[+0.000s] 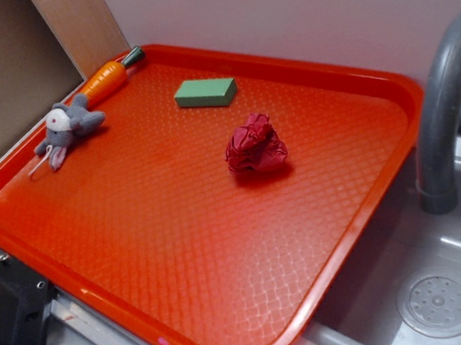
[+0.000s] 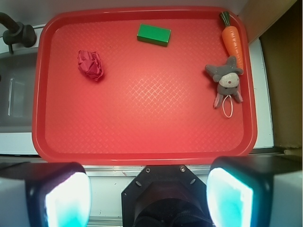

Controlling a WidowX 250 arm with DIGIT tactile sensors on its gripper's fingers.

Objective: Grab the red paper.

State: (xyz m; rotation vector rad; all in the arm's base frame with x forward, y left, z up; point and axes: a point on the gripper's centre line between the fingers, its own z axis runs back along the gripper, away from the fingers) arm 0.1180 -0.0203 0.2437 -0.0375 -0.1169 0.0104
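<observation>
The red paper (image 1: 254, 145) is a wrinkly dark crimson ball lying on the orange-red tray (image 1: 173, 255), right of its middle. In the wrist view the red paper (image 2: 90, 65) lies in the tray's upper left. My gripper (image 2: 149, 196) is high above the tray's near edge, far from the paper. Its jaws stand wide apart with nothing between them; only the two pads (image 2: 66, 201) show at the bottom of the wrist view. The gripper does not show in the exterior view.
A green block (image 1: 205, 92) lies behind the paper. A toy carrot (image 1: 108, 78) and a grey plush mouse (image 1: 68, 127) lie at the tray's far left edge. A grey faucet (image 1: 449, 103) and sink (image 1: 448, 297) stand to the right.
</observation>
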